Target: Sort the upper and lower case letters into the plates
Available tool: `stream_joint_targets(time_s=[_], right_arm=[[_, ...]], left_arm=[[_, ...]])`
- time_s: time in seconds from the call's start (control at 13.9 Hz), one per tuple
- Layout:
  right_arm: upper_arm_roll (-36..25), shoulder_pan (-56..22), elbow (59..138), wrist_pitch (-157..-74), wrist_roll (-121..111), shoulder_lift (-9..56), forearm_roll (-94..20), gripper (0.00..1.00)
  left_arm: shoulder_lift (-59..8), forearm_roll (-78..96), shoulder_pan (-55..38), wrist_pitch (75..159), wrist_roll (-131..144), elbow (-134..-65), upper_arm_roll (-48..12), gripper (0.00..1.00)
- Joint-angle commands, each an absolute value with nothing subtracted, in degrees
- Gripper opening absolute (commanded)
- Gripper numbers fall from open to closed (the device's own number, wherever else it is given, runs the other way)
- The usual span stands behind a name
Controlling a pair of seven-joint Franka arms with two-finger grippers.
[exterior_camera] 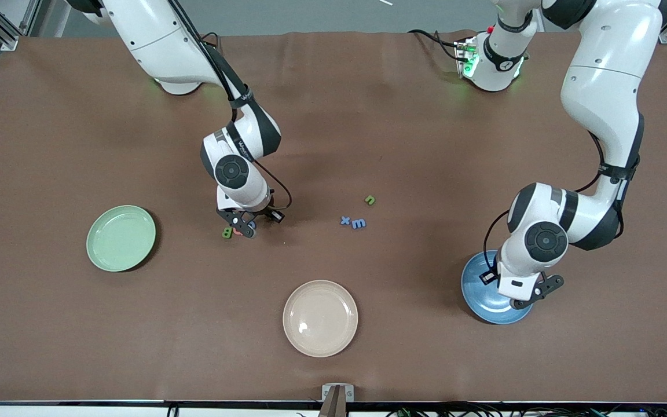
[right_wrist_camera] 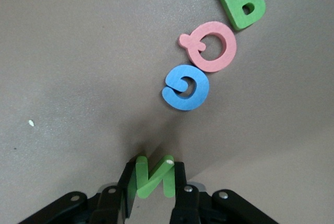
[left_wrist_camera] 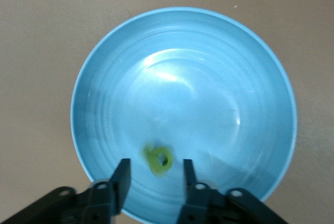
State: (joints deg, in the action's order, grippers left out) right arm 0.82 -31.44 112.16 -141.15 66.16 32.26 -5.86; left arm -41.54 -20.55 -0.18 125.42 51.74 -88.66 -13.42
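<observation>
Here the right pincer [right_wrist_camera: 152, 182] clamps a green N [right_wrist_camera: 154, 176]; the left pincer [left_wrist_camera: 154, 178] gapes over the glossy blue plate [left_wrist_camera: 240, 67].

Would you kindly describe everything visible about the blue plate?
The blue plate is round, shallow and rimmed, medium blue with a glossy surface that shows light glare and faint concentric rings. It sits flat on the brown table toward the left arm's end, about as near the front camera as the cream-beige plate. The left gripper hangs over it with fingers open. One small yellow-green letter, blurred, is seen in the plate. In the front view the arm covers part of the plate.
</observation>
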Motion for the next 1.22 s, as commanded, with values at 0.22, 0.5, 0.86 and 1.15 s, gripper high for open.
stream_joint_targets(time_s=[0.22,0.5,0.86,1.15], right_arm=[[-1.75,-29.37,108.46,-124.95,58.76,24.02,-2.83,0.16],[-2.02,-16.47,110.56,-118.83,34.68,18.11,-2.55,0.16],[-2.02,-1.78,111.62,-123.12,9.27,19.77,-2.55,0.16],[-1.93,4.3,111.97,-129.28,-1.92,25.04,-2.55,0.16]], left_arm=[[-41.3,-21.62,-9.55,125.42,67.55,-89.65,-18.81,1.0],[-43.42,-21.27,-17.66,127.17,76.37,-89.12,-18.81,1.0],[-45.35,-18.98,-23.46,133.24,80.42,-89.3,-18.81,0.99],[-47.37,-19.25,-25.14,135.08,82.0,-89.21,-18.81,0.97]])
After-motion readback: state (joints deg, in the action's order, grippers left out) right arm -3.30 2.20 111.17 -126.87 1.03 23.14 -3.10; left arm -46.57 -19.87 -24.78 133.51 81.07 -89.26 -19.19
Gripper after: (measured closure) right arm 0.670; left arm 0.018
